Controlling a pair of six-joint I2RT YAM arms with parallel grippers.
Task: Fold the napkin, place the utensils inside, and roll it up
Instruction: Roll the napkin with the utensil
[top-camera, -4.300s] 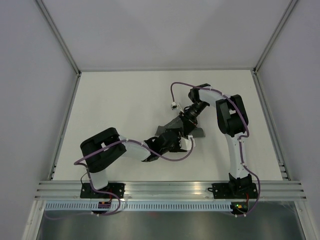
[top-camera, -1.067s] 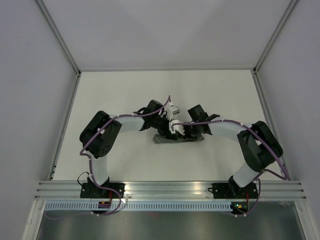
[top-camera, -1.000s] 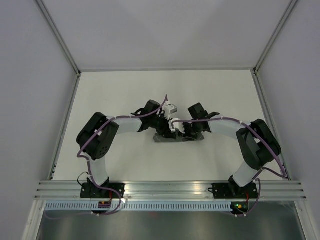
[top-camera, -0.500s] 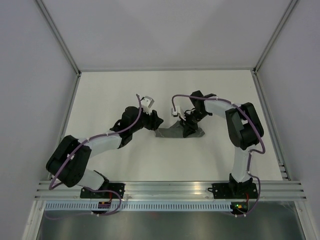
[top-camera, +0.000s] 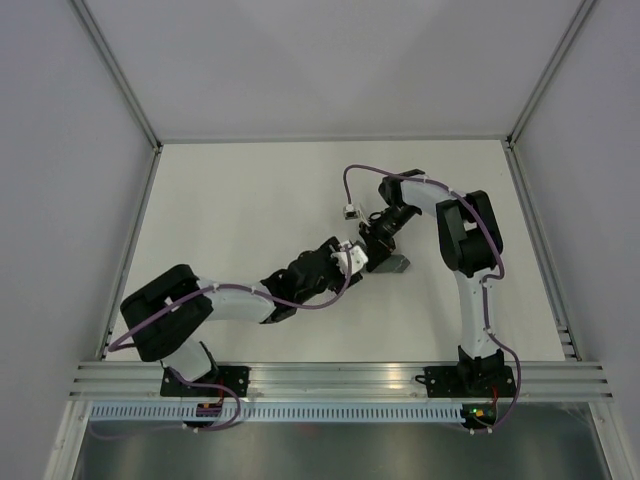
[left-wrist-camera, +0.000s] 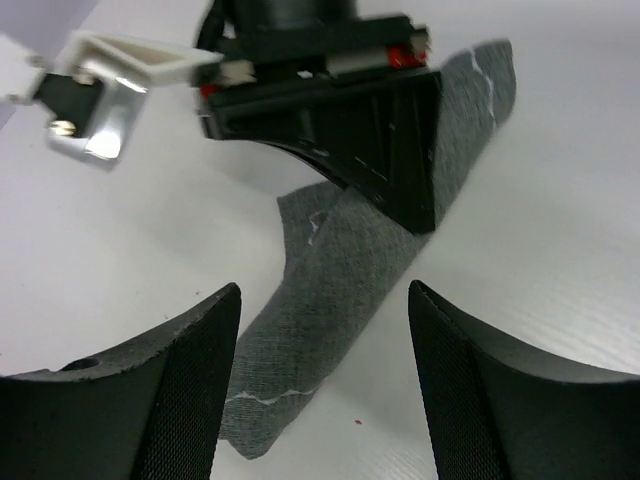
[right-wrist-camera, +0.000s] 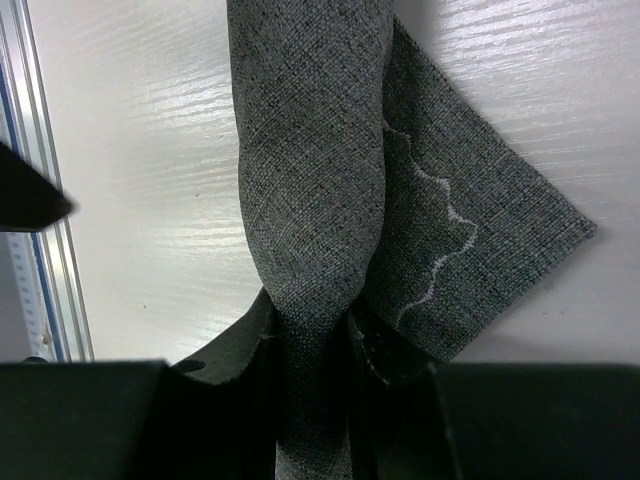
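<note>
Right gripper (right-wrist-camera: 310, 345) pinched rolled napkin (right-wrist-camera: 310, 180), loose corner splayed beside roll — left gripper (left-wrist-camera: 325, 300) hovered just left, jaws wide, holding nothing

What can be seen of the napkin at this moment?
The napkin is dark grey woven cloth, rolled into a loose tube that lies on the white table. One flat corner sticks out beside the roll, with a pale wavy stitched line near its edge. The right pincer is shut around the roll partway along. The left pincer stands open over one end.
</note>
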